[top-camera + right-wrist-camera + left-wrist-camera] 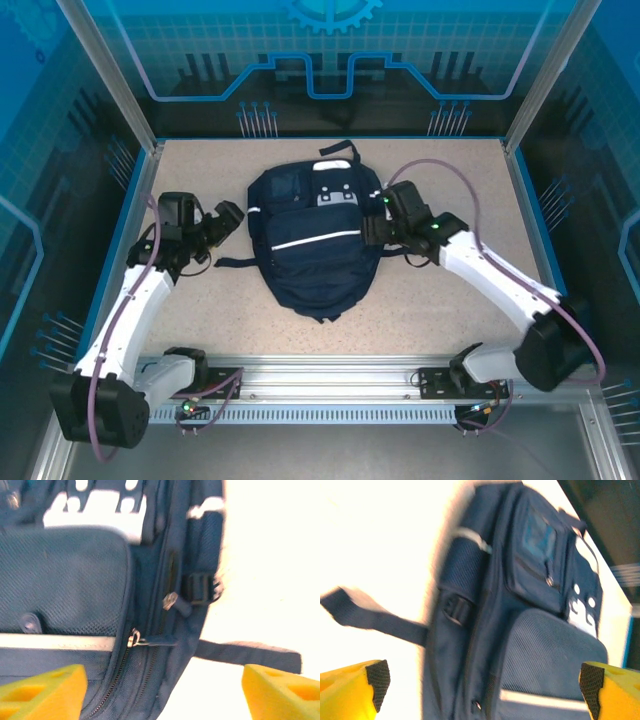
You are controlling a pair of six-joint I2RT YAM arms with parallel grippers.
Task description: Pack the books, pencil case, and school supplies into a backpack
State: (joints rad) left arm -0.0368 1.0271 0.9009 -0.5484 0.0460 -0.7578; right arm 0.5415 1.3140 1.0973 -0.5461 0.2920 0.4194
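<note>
The dark navy backpack [310, 235] lies flat in the middle of the table, top loop toward the back, with a white stripe across its front pocket. My left gripper [230, 218] stands open just off its left side, and in the left wrist view the yellow fingers [355, 690] spread wide over the backpack [520, 630] with nothing between them. My right gripper [373, 230] is open at the backpack's right edge. The right wrist view has its fingers [280, 692] apart over the side zippers [132, 640] of the backpack [65, 580]. The books, pencil case and school supplies are out of view.
A black strap [232, 262] sticks out from the backpack's left side onto the table [450, 300]; another strap [250, 652] lies on the right side. Blue walls [530, 200] edge the table. An aluminium rail [320, 378] carries the arm bases at the near edge.
</note>
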